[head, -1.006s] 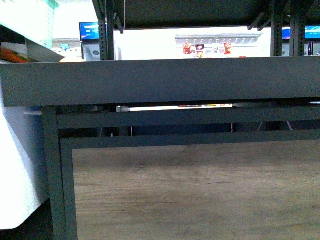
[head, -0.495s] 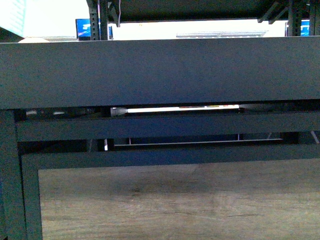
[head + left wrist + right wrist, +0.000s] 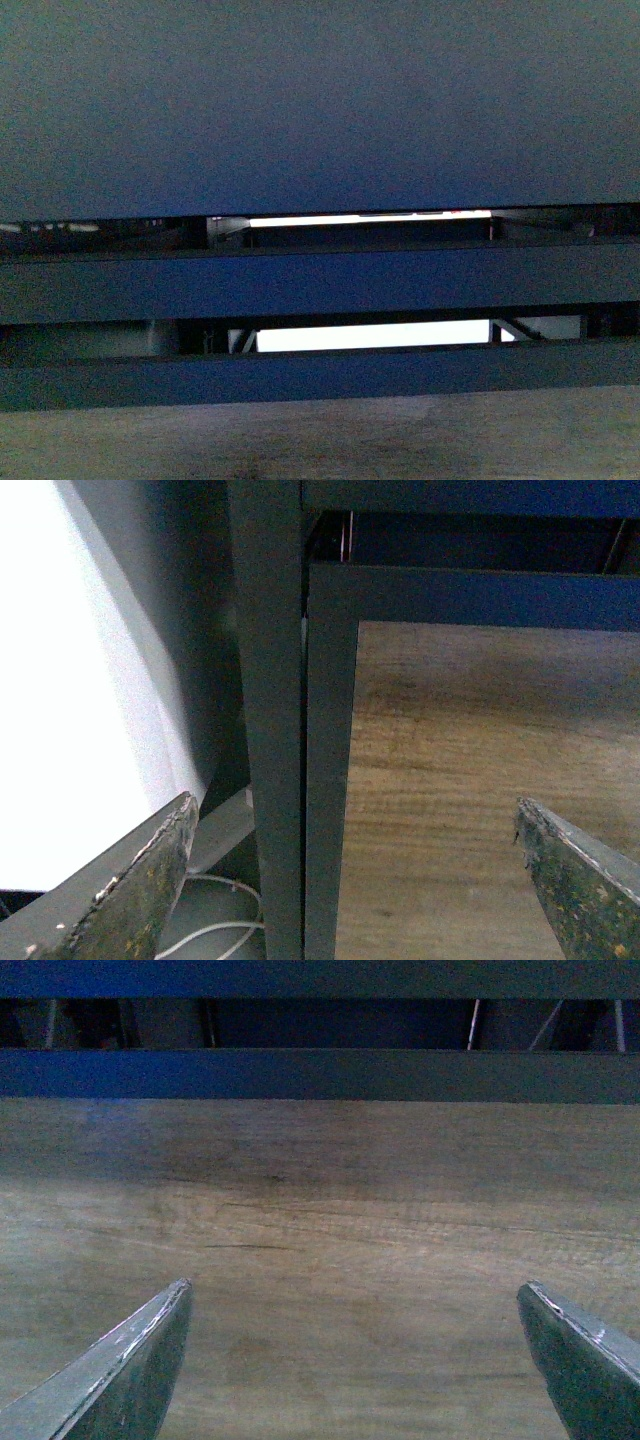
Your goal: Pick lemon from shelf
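Dark shelf [image 3: 320, 100] lip fills front view; no lemon visible; left gripper [image 3: 352, 805] and right gripper [image 3: 353, 1284] spread, empty; lemon likely firm, light, rolls; grip across middle.

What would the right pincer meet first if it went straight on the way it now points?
Most likely the wood-grain panel, squarely ahead between the tips of the open right pincer; how far away it is remains unclear.

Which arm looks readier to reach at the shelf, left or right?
Probably right: the right end effector, open, faces bare wood panel; the left end effector has a shelf post ahead. No lemon shows yet.
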Controlling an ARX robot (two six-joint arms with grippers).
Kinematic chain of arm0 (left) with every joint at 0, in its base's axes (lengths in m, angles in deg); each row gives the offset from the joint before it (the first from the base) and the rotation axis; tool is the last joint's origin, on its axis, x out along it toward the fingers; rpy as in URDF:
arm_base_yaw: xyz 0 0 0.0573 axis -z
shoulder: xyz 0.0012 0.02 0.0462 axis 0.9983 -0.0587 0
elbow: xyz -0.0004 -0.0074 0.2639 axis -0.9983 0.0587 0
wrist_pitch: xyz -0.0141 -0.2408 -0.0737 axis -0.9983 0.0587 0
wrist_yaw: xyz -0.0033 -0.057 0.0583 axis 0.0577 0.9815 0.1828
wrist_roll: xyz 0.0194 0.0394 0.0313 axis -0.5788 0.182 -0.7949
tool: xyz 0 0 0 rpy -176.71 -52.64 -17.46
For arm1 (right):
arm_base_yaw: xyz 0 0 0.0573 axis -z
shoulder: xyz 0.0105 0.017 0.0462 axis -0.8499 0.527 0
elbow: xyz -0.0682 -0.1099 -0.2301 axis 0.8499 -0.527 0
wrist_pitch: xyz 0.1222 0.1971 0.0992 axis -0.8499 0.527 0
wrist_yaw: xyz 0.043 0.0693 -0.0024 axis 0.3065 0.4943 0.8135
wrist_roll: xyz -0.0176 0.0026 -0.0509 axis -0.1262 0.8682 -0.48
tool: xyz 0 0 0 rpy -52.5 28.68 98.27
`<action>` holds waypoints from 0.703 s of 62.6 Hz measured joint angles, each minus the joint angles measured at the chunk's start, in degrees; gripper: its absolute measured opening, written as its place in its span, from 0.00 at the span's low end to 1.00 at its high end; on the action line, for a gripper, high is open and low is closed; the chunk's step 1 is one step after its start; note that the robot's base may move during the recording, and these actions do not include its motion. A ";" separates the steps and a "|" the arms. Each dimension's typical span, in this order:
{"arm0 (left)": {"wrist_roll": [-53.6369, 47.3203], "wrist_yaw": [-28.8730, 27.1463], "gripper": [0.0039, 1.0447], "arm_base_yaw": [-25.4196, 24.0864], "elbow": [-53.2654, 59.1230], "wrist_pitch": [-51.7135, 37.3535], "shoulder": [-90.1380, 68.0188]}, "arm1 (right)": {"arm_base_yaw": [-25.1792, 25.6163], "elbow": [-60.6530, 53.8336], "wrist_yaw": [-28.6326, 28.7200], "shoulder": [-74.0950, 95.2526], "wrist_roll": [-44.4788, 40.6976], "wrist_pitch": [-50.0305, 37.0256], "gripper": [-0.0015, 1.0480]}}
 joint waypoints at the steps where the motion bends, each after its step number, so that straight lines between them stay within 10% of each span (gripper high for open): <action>1: 0.00 0.00 0.92 0.00 0.00 0.00 0.00 | 0.00 0.00 -0.04 0.00 0.02 0.00 0.93; 44: 0.00 0.02 0.92 0.00 0.00 0.00 0.00 | 0.00 0.00 -0.07 0.02 0.02 0.00 0.93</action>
